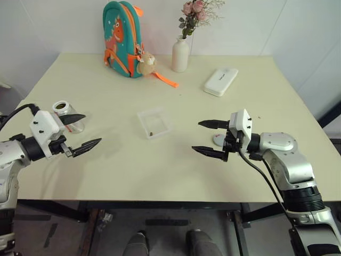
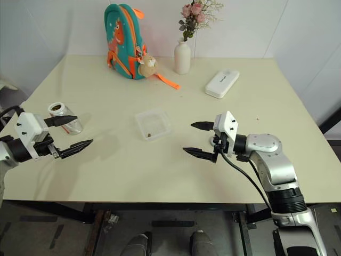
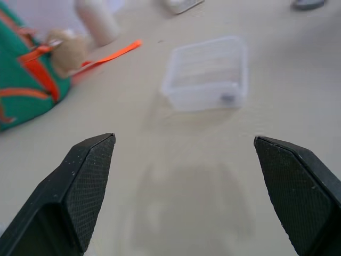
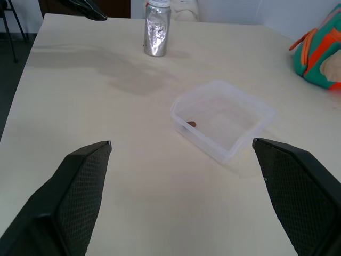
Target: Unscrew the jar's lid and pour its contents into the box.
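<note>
The jar stands upright and uncapped at the table's left side, just behind my left gripper, which is open and holds nothing. The clear box sits mid-table between both arms, and a tiny brown bit of the contents lies inside it. My right gripper is open and empty to the right of the box, fingers pointing left. The round lid lies flat on the table right behind that gripper, partly hidden by it.
A teal and orange backpack with a plush toy, a white vase of flowers and a white flat case stand along the far half of the table. The table's near edge runs just below both grippers.
</note>
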